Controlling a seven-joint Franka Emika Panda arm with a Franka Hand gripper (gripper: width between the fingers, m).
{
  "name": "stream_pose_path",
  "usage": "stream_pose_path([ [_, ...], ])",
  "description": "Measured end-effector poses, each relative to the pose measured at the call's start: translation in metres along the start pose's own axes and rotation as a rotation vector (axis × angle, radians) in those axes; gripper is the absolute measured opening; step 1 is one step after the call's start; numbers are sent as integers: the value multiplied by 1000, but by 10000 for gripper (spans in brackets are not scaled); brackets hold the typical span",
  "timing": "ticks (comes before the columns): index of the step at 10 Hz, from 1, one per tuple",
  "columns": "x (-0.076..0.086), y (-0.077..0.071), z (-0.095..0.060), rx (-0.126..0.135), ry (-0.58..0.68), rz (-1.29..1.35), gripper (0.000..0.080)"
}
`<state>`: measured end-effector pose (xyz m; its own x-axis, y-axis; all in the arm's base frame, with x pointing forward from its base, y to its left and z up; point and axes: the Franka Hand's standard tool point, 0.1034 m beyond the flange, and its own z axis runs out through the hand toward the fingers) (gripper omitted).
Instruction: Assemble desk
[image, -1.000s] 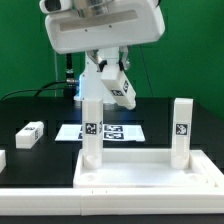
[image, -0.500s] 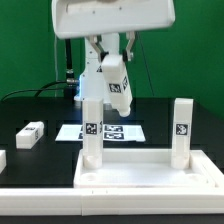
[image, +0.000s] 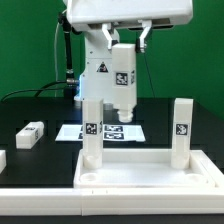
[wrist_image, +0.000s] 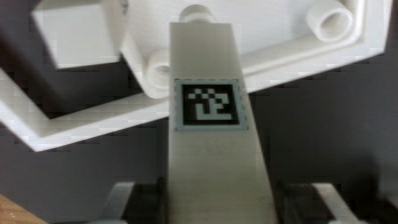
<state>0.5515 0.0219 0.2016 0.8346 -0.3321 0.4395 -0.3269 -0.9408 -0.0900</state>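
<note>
The white desk top lies at the front with two tagged square legs standing in its far corners, one on the exterior view's left and one on its right. My gripper is shut on a third tagged leg, which hangs upright in the air to the right of the left standing leg in the exterior view. In the wrist view this leg runs out between the fingers over the desk top's rim and a corner socket.
A loose leg lies on the black table at the exterior view's left, and another white part shows at the left edge. The marker board lies flat behind the desk top. The robot base stands behind it.
The gripper has moved toward the exterior view's right and turned the held leg from a slant to upright.
</note>
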Motion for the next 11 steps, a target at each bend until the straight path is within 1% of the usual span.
stream_pose_path([
  [1,7,-12,6,4,-27,34,288],
  [2,24,-30,9,29,-14,75,288],
  [3,33,-51,14,28,-23,90,288],
  [4,31,-71,16,-15,-77,67,288],
  [5,28,-83,15,-59,-127,38,288],
  [6,31,-84,15,-37,-115,35,288],
  [9,28,-85,17,-35,-116,23,288],
  [11,15,-101,25,7,-26,-142,288],
])
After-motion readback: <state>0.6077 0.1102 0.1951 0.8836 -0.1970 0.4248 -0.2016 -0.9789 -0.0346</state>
